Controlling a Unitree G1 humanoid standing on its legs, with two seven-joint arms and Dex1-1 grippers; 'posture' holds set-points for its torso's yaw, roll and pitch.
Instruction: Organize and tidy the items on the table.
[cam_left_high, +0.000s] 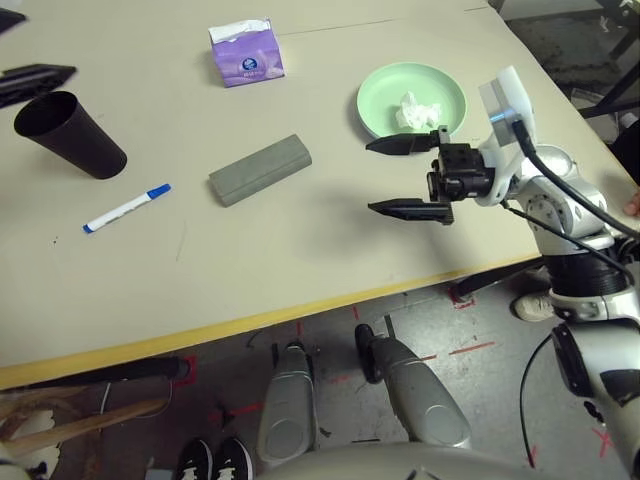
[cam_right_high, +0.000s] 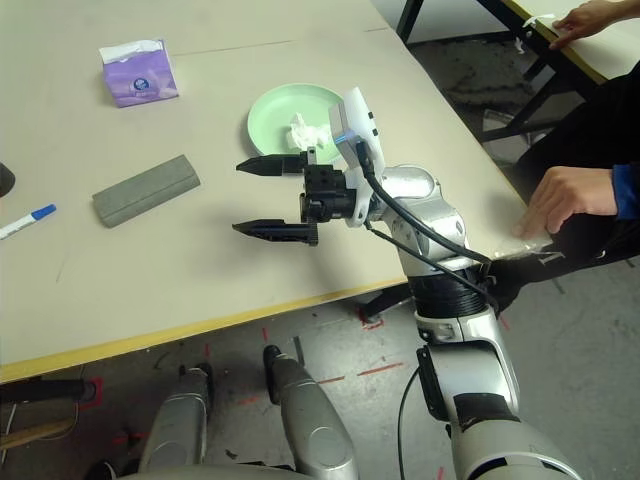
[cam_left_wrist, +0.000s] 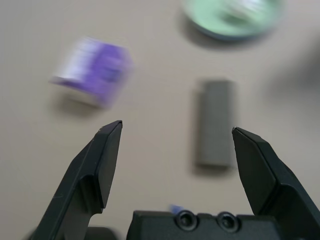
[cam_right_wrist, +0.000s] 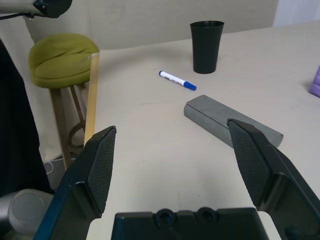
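On the beige table (cam_left_high: 300, 260) a grey glasses case (cam_left_high: 260, 170) lies in the middle. A white marker with a blue cap (cam_left_high: 127, 208) lies left of it, beside an upright black cup (cam_left_high: 70, 135). A purple tissue box (cam_left_high: 246, 52) stands further back. A crumpled white tissue (cam_left_high: 418, 112) rests on the green plate (cam_left_high: 440, 85) at the right. My right gripper (cam_left_high: 405, 177) hovers open and empty just in front of the plate, pointing left toward the case. My left gripper (cam_left_wrist: 172, 145) is open and empty above the table's left part, its black fingers (cam_left_high: 40, 78) at the left edge.
The yellow front table edge (cam_left_high: 250, 325) runs near my right arm. A person's hand (cam_right_high: 560, 200) rests at the table's right corner, and another hand (cam_right_high: 590, 15) is on a far table. A green stool (cam_right_wrist: 62, 60) stands beyond the table's left end.
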